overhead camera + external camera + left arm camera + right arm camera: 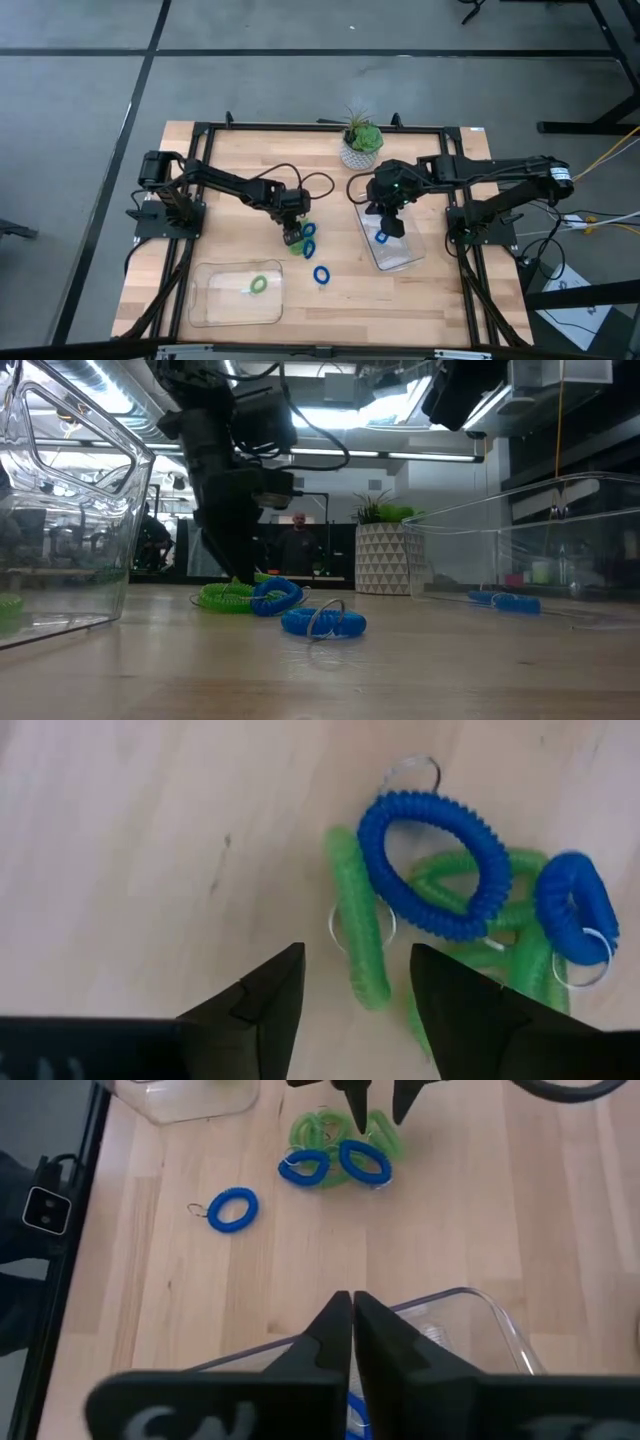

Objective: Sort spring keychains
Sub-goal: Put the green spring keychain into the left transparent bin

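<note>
Several coiled blue and green spring keychains (pixel 430 870) beneath the spread-fingered left gripper (pixel 355 990); right gripper (pixel 351 1330) clenched.

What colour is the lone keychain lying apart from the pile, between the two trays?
Bright blue keychain, with a small metal ring; clearest in the right wrist view.

Items I see that are not mine to sort:

1. Wooden table (pixel 430 300), light planks, edged by a black frame (pixel 200 128).
2. Potted plant (pixel 361 142), green leaves in a white patterned pot, at the table's far edge, centre.
3. Clear tray (pixel 212 300), near corner on my left side.
4. Second clear tray (pixel 402 256), on my right side, set at a slant.
5. Person (pixel 297 547) in dark clothing, in the room beyond the table.
6. Ceiling strip lights (pixel 400 457) overhead.
</note>
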Controlling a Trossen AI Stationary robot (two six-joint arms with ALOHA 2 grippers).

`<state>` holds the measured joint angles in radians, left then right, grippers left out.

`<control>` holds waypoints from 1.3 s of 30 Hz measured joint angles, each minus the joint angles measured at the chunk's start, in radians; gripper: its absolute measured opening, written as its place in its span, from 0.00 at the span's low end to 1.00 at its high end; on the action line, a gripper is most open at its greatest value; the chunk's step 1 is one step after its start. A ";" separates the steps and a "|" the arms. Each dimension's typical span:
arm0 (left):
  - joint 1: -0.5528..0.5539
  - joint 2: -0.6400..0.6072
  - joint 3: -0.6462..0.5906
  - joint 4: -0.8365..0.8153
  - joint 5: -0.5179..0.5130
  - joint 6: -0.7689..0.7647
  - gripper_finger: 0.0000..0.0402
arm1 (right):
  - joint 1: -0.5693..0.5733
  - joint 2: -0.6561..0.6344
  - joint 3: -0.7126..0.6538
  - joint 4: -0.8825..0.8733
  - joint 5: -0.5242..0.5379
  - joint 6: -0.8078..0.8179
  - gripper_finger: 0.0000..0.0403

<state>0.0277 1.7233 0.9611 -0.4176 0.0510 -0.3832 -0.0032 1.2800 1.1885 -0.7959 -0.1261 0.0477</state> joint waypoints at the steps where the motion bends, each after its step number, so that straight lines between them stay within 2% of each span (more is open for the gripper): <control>1: 0.000 0.000 0.000 0.003 -0.004 0.000 0.43 | 0.000 0.000 0.000 0.000 0.000 0.001 0.05; 6: 0.001 -0.006 0.000 0.001 -0.006 0.000 0.34 | 0.000 0.000 0.000 -0.001 0.002 0.024 0.05; 14: 0.001 -0.006 0.000 -0.003 0.036 0.000 0.07 | -0.019 0.010 0.000 -0.008 0.003 0.023 0.01; 16: 0.001 -0.006 0.000 -0.007 0.043 0.000 0.03 | -0.024 0.013 0.000 -0.010 0.003 0.023 0.01; 26: 0.004 -0.080 0.000 -0.050 0.013 0.001 0.02 | -0.027 0.014 0.000 -0.024 0.002 0.023 0.06; 29: 0.014 -0.134 0.000 -0.059 -0.012 0.002 0.02 | -0.027 0.014 0.000 -0.024 0.002 0.023 0.05; 39: 0.029 -0.364 0.000 -0.057 -0.004 0.002 0.02 | -0.027 0.014 0.000 -0.024 0.002 0.022 0.01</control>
<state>0.0566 1.3591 0.9615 -0.4746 0.0470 -0.3809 -0.0303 1.2942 1.1885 -0.8198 -0.1238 0.0700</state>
